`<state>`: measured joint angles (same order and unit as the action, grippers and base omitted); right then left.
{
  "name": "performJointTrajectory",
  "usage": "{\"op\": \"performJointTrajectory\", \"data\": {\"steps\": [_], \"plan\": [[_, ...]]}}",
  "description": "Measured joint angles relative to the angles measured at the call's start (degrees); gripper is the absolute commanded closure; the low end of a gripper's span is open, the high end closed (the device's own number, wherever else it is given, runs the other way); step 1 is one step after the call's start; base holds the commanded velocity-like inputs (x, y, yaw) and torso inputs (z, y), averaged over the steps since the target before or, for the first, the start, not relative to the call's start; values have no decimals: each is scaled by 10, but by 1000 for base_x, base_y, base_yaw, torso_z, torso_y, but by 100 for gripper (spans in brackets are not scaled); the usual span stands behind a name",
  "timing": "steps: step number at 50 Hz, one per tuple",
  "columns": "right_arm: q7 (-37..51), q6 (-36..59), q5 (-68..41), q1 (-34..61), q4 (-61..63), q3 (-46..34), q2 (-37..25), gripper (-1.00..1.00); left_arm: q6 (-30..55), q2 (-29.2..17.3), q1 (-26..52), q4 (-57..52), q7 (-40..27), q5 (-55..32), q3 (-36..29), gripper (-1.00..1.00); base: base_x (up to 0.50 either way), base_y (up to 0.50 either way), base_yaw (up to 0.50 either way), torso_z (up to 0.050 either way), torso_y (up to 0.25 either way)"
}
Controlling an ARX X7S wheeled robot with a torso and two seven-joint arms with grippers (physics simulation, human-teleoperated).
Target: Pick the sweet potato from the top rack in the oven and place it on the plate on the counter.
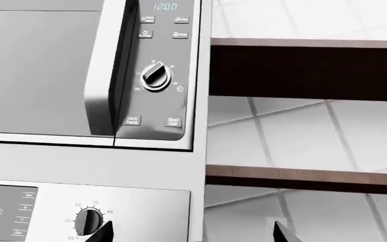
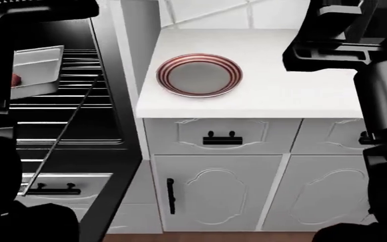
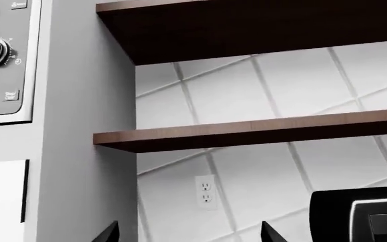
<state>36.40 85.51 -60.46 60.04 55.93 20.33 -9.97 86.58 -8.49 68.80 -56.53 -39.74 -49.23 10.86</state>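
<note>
Nearest the head camera, the dark bulk of the left arm (image 2: 5,151) fills the near left edge, partly covering the open oven (image 2: 72,116). Inside the oven, wire racks (image 2: 66,108) step down, and a grey baking tray (image 2: 39,68) sits on the top one. The sweet potato (image 2: 14,79) shows only as a small red sliver at the tray's left, mostly hidden by the arm.

To the right of the oven, the plate (image 2: 199,56) rests bare on the white counter (image 2: 267,96), above a drawer and cabinet doors with black handles (image 2: 221,138). At the far right stands the right arm (image 2: 382,101), over the counter's edge and apart from the plate.

The left gripper (image 1: 193,233) shows two fingertips (image 1: 105,232) spread wide with nothing between them, facing a microwave panel with a dial (image 1: 156,76) and, nearer, an oven knob (image 1: 88,220). The right gripper (image 3: 190,233) likewise stands wide apart and bare, facing wooden shelves (image 3: 261,130), tiled wall and a wall socket (image 3: 205,191).
</note>
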Motion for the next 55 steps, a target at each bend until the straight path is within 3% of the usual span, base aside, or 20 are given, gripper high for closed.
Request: {"op": "performJointTrajectory", "data": {"steps": [55], "plan": [[74, -45, -95, -21, -18, -10, -40, -100, -20, -32, 11, 22, -116, -110, -11, -100, 0, 500, 0, 0, 0]]}}
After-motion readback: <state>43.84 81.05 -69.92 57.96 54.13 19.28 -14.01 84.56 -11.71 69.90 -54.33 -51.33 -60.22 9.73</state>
